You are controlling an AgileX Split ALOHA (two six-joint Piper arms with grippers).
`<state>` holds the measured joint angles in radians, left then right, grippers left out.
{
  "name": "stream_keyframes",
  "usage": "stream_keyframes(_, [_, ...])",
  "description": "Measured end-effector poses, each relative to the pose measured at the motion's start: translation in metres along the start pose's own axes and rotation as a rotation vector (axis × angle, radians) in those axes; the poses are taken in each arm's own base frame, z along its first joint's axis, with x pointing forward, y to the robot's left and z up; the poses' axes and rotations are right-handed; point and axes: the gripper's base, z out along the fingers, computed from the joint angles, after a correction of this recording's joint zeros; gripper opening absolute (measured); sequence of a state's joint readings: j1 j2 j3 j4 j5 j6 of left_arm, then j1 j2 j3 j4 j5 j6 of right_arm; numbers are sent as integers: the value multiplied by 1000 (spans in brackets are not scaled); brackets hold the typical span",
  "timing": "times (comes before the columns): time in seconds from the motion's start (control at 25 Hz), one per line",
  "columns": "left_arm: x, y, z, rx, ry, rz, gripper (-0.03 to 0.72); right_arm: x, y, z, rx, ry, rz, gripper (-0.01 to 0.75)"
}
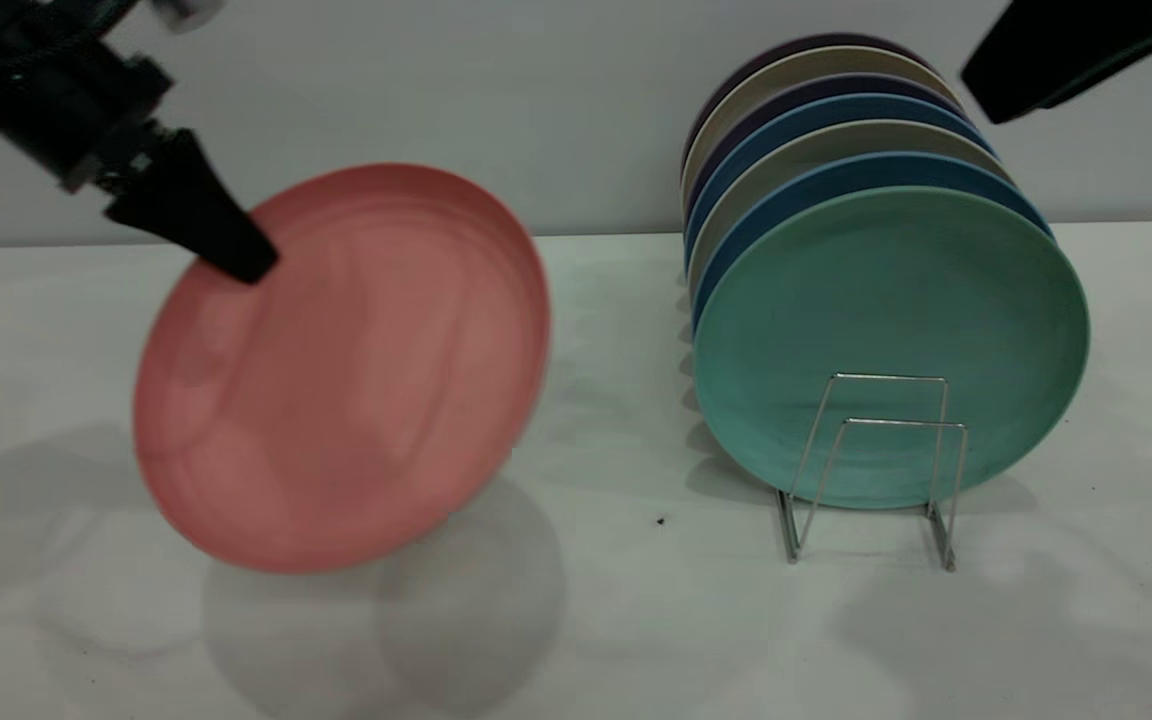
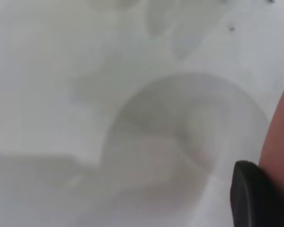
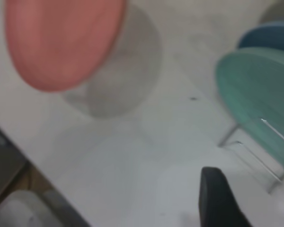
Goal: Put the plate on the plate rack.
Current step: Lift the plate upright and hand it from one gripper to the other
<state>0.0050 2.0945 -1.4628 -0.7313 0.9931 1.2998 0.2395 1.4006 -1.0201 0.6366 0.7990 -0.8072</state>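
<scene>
Left arm (image 1: 46, 95): matte black angular housing with dark cabling along its top, ending in a left gripper (image 1: 226, 250) with a long, tapered black finger (image 1: 186, 210). Right arm (image 1: 1066, 50): smooth black casing, with a thin teal-edged line along its underside.

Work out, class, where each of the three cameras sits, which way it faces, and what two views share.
Exterior view: in front of the rig, looking slightly down at the white table; the left hand grips the round salmon-pink matte plate off the table, beside the thin silver wire plate rack.
Left wrist view: on the left arm, facing down at the table; a black finger shows.
Right wrist view: on the raised right arm, facing down.
Shared: the exterior and right wrist views both show the teal-green plate.
</scene>
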Motion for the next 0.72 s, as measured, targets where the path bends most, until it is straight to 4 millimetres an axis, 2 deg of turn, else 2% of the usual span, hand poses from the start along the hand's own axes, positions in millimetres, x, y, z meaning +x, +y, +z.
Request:
stream_keyframes(0.24, [-15, -24, 25, 25, 132, 130, 19, -12, -1, 16, -135, 16, -41, 400])
stream_keyframes(0.56, [-27, -39, 40, 34, 161, 187, 19, -12, -1, 43, -324, 48, -58, 498])
stream_keyframes(0.72, [-33, -47, 48, 37, 166, 216, 19, -12, 9, 54, -381, 62, -109, 523])
